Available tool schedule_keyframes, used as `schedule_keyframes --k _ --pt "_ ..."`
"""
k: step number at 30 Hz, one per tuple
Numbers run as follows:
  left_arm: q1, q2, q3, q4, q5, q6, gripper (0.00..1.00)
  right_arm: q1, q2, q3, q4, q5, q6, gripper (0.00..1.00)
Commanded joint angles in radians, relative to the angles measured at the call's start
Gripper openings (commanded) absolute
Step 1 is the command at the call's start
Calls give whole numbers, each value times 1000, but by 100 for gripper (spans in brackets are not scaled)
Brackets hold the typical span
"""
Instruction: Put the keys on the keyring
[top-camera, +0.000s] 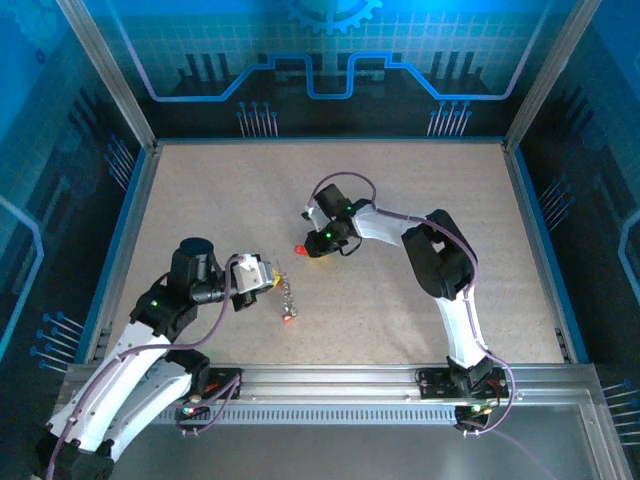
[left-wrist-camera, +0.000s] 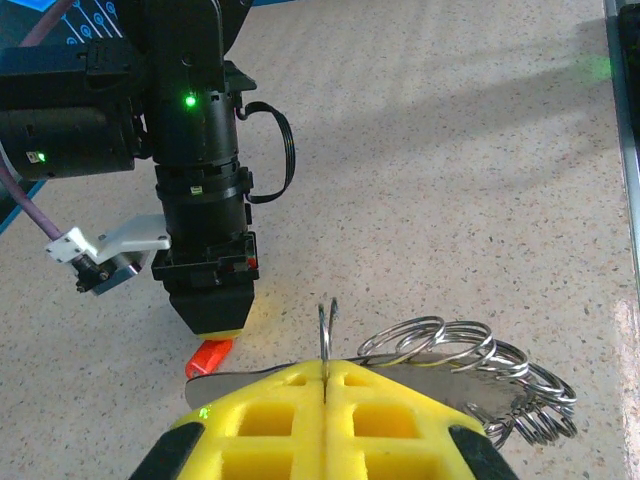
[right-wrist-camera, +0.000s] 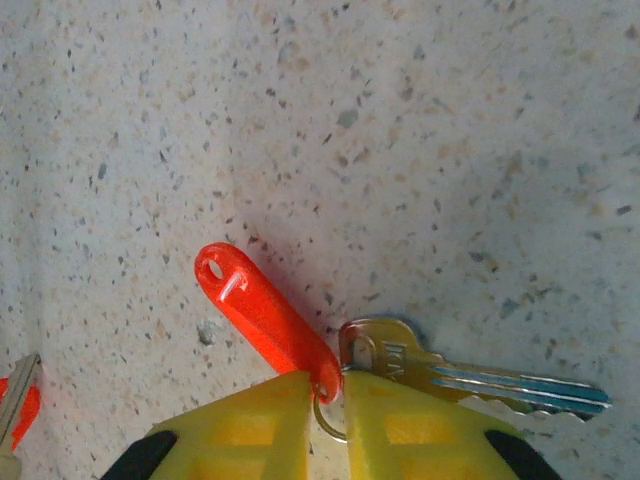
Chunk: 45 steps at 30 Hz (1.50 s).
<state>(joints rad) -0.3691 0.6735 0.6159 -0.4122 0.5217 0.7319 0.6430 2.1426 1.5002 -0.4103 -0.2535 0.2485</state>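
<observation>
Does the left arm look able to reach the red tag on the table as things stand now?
Probably not. The left gripper is shut on the keyring, so its fingers are occupied. The right gripper stands right over the red tag, not yet closed.

A silver key (right-wrist-camera: 470, 378) lies flat on the table (right-wrist-camera: 450, 150). A small ring (right-wrist-camera: 330, 418) joins it to a red plastic tag (right-wrist-camera: 262, 318) and is between the right gripper's parted fingers. The keyring (left-wrist-camera: 465, 358), a loose coil of silvery loops, trails from the left gripper (left-wrist-camera: 325, 378), with what seems a red-tagged key (top-camera: 290, 317) at its end.
</observation>
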Motion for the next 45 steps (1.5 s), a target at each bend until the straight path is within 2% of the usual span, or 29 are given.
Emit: schedule_keyframes --k 1,10,16,22,26,33,38,45 --pt "11 -2 -8 43 45 -4 0 10 -58 -11 8 22 -50 21" --pt "10 -9 -18 54 42 -6 0 58 -69 22 -57 254 -208 27" --pt "12 -12 -22 52 45 -3 0 104 -60 14 -71 313 -307 33" --pt "13 -11 -18 50 49 -2 0 122 -33 41 -93 344 -325 38" --pt "13 -18 -16 39 51 -4 0 134 -7 61 -108 387 -336 38" --pt "14 -22 -20 47 52 -5 0 152 19 65 -101 468 -348 31" --pt "15 -22 -19 46 54 -6 0 156 19 60 -92 476 -349 32" --pt "15 -17 -21 54 55 -5 0 164 13 55 -78 528 -355 22"
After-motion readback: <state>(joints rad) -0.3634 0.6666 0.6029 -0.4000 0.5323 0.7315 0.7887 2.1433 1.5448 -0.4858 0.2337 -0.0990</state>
